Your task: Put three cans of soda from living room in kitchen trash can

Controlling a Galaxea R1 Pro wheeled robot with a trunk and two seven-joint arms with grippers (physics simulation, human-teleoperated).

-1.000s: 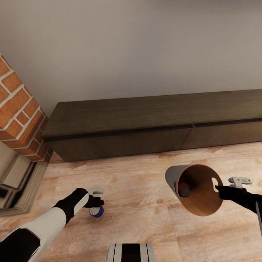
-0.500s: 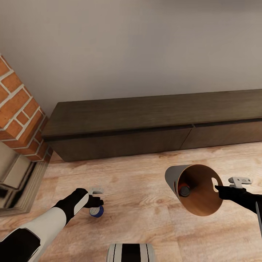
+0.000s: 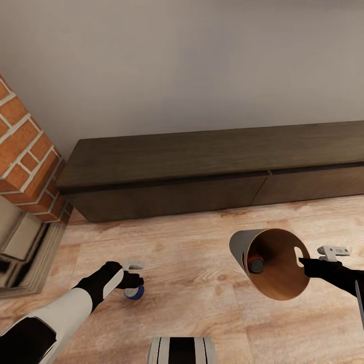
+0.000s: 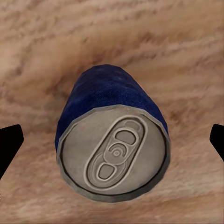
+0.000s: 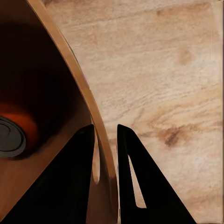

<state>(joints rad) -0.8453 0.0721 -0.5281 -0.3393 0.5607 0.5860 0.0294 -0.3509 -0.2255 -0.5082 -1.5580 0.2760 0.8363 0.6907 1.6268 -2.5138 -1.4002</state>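
The dark blue soda can stands on the wood floor, its grey top end facing my left wrist camera. My left gripper hangs just above it, open, with the fingertips wide on either side of the can. My right gripper is shut on the rim of the trash can, one finger inside and one outside the wall. The bin is tipped, its brown inside facing me. An orange can lies deep in it. I cannot make out a second orange can.
A long, low, dark wood cabinet runs along the grey wall behind. A brick fireplace with a stepped hearth edge stands at the left. My own base shows at the bottom edge.
The head view has shifted slightly, so the cabinet and bricks sit a little higher. Both arms, the blue can and the bin have kept their places.
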